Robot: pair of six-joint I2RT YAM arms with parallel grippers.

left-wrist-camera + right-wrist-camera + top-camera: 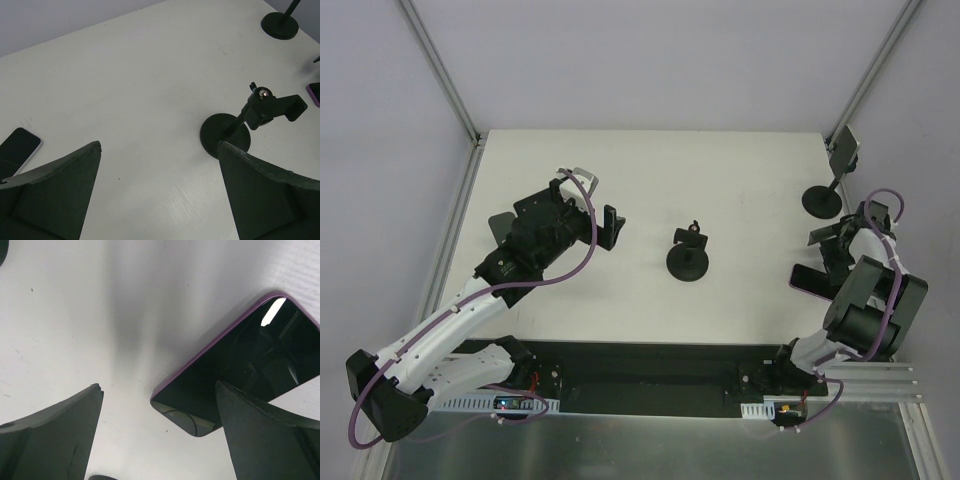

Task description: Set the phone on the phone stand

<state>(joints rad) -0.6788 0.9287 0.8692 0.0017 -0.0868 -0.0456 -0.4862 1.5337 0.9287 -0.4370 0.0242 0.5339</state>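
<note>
Overhead view is bright and even. The white table (650, 180) is close to washing out, and the phone stand (688, 262) throws barely any shadow, so the light seems to come from straight above. Everything there looks reasonably sharp.

The left wrist view is dimmer and greyish. The left gripper's fingers (60, 195) are dark, slightly soft slabs at the bottom, while the stand is in focus.

The right wrist view is the roughest. A broad soft grey shadow runs down the table, and the purple-rimmed phone (240, 370) has a glossy screen with murky reflections and a hard white glare patch near its top corner. The right gripper's fingers (50, 435) are dark and a bit blurry.
</note>
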